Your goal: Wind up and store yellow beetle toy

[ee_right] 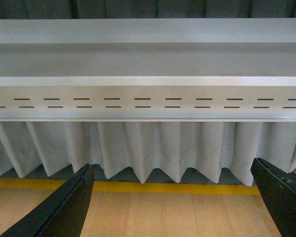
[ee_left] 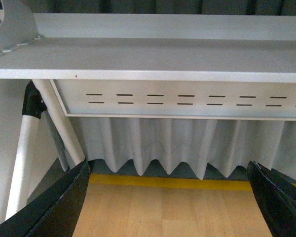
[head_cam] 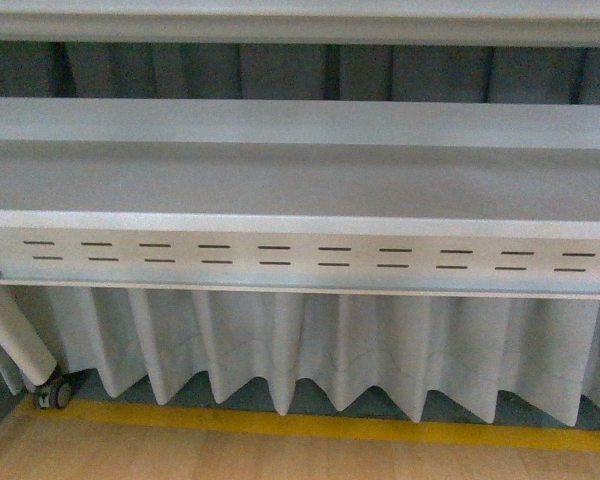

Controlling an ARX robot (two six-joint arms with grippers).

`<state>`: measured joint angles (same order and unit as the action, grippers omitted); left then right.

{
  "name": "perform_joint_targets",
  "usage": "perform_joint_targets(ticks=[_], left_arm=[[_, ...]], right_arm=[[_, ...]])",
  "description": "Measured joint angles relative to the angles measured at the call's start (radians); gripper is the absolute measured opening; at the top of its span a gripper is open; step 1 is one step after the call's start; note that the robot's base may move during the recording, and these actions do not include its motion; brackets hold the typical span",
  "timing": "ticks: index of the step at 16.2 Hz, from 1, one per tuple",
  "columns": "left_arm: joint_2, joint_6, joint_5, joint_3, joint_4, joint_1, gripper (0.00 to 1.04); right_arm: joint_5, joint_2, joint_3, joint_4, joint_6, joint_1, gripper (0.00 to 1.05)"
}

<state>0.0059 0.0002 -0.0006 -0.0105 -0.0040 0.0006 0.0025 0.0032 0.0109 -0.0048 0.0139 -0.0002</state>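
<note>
Gaping wide and holding nothing, the left pincer (ee_left: 167, 170) faces the grey desk (ee_left: 163, 61) and its slotted front panel (ee_left: 187, 101); the right pincer (ee_right: 172, 168) is spread just as wide, also empty. Where the yellow beetle toy lies cannot be told from any view.

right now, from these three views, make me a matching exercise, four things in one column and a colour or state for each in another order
Things:
1. floor stripe
2. pleated curtain
3. caster wheel
4. left gripper

Colour or state:
a. open, holding nothing
b. yellow
c. pale grey, hanging in folds
d. dark and round, resting on the floor

Pairs: 1-b, 2-c, 3-d, 4-a
</note>
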Motion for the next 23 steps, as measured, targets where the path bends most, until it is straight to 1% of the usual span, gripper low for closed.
perform_joint_targets(ticks=[23], left_arm=[[0.0,0.0,0.0,0.0,0.0,0.0,0.98]], right_arm=[[-0.003,0.0,0.0,0.0,0.0,0.0,0.98]])
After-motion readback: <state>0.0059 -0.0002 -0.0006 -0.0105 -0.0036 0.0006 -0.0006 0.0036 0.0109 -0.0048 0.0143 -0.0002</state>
